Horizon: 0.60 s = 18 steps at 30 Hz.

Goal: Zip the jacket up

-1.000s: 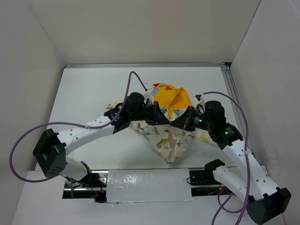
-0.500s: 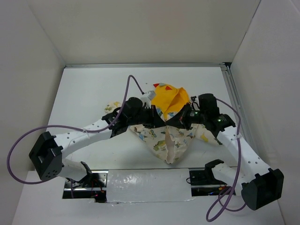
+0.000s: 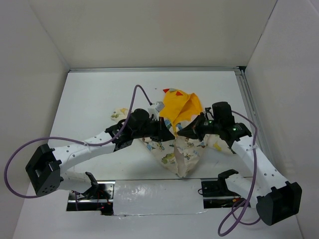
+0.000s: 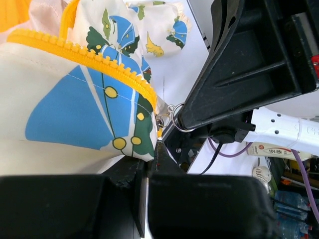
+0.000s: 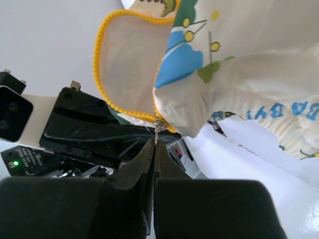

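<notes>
The jacket hangs bunched between both arms, cream with cartoon prints, its yellow hood lying behind on the table. My left gripper is shut on the jacket's bottom front corner, just under the yellow zipper teeth. My right gripper faces it closely, shut on the small metal zipper pull at the lower end of the yellow zipper. In the left wrist view my gripper has the pull's wire ring beside the corner. The right wrist view shows my gripper with jaws pressed together.
White walls enclose the table on three sides, with a metal rail along the right edge. A purple cable loops above the left arm. The arm bases and a taped strip sit at the near edge.
The left gripper has shifted slightly toward the near edge, both still gripping. The right gripper turned. The jacket's hanging lower part sags a little lower.
</notes>
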Tool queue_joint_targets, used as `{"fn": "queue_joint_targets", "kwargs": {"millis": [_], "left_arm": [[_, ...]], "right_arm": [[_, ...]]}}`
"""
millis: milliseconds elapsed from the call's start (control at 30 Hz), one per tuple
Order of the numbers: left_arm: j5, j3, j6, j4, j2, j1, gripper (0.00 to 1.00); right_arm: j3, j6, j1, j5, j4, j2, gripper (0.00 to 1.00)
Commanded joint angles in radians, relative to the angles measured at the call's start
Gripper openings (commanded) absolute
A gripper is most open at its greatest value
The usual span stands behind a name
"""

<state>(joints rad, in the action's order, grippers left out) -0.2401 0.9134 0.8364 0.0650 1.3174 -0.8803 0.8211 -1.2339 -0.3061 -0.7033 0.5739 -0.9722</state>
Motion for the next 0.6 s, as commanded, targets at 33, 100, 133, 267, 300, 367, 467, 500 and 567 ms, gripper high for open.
{"fn": "queue_joint_targets", "kwargs": {"millis": [33,100,133,267,300,367,467,500,567], "left_arm": [[0.002,0.031,-0.060,-0.050,-0.027,-0.011,0.00],[0.013,0.039,-0.069,-0.054,-0.026,-0.011,0.00],[0.009,0.042,-0.085,-0.054,-0.024,-0.009,0.00],[-0.036,0.044,-0.118,-0.048,-0.020,-0.011,0.00],[-0.047,0.039,-0.125,-0.050,-0.018,-0.013,0.00],[-0.059,0.021,-0.123,-0.056,-0.017,-0.019,0.00],[-0.064,-0.011,-0.099,-0.062,-0.009,-0.029,0.00],[-0.064,-0.022,-0.079,-0.062,-0.006,-0.035,0.00],[-0.088,-0.057,-0.057,-0.062,0.003,-0.042,0.00]], "right_arm": [[-0.040,0.045,0.025,0.002,-0.016,0.044,0.00],[-0.033,0.088,0.025,0.021,0.027,0.041,0.00],[-0.030,0.097,0.025,0.021,0.021,0.043,0.00],[-0.031,0.061,0.025,0.044,-0.090,0.066,0.00],[-0.031,0.048,0.025,0.054,-0.118,0.076,0.00],[-0.031,0.012,0.024,0.074,-0.176,0.087,0.00],[-0.034,-0.054,0.022,0.148,-0.254,0.086,0.00],[-0.034,-0.070,0.018,0.160,-0.272,0.079,0.00],[-0.033,-0.110,-0.005,0.212,-0.296,0.069,0.00]]}}
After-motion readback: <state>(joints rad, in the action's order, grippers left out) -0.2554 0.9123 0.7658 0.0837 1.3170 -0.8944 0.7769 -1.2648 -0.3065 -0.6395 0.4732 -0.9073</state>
